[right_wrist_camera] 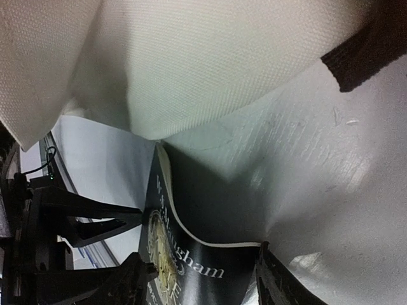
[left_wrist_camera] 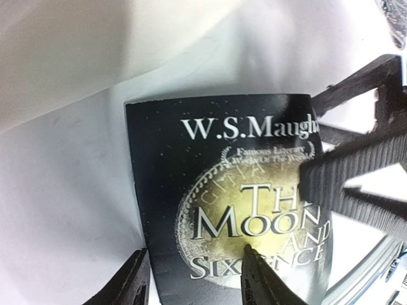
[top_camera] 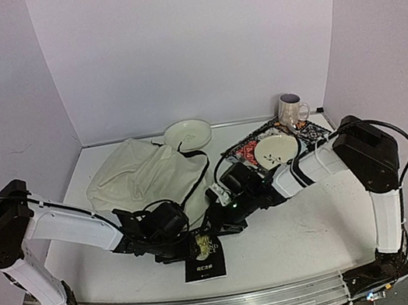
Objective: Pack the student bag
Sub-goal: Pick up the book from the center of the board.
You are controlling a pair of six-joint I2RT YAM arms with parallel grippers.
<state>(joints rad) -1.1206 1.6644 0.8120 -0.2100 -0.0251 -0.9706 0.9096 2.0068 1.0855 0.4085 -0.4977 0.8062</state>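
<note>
The cream student bag (top_camera: 145, 175) lies slumped at the back left of the table, and its cloth fills the top of the right wrist view (right_wrist_camera: 191, 63). A black paperback with a gold coin on its cover (top_camera: 205, 261) lies just in front of it. In the left wrist view the book (left_wrist_camera: 210, 165) lies under my open left gripper (left_wrist_camera: 194, 254), whose jaws straddle its left edge. My right gripper (right_wrist_camera: 203, 257) is open around the book's far edge (right_wrist_camera: 210, 222), which curves upward. Both grippers (top_camera: 190, 242) (top_camera: 216, 228) meet over the book.
A white plate (top_camera: 187, 133) stands behind the bag. A patterned placemat (top_camera: 307, 134) at the back right carries a second plate (top_camera: 276, 150), with a mug (top_camera: 290, 111) behind it. The right gripper's fingers (left_wrist_camera: 356, 171) show in the left wrist view.
</note>
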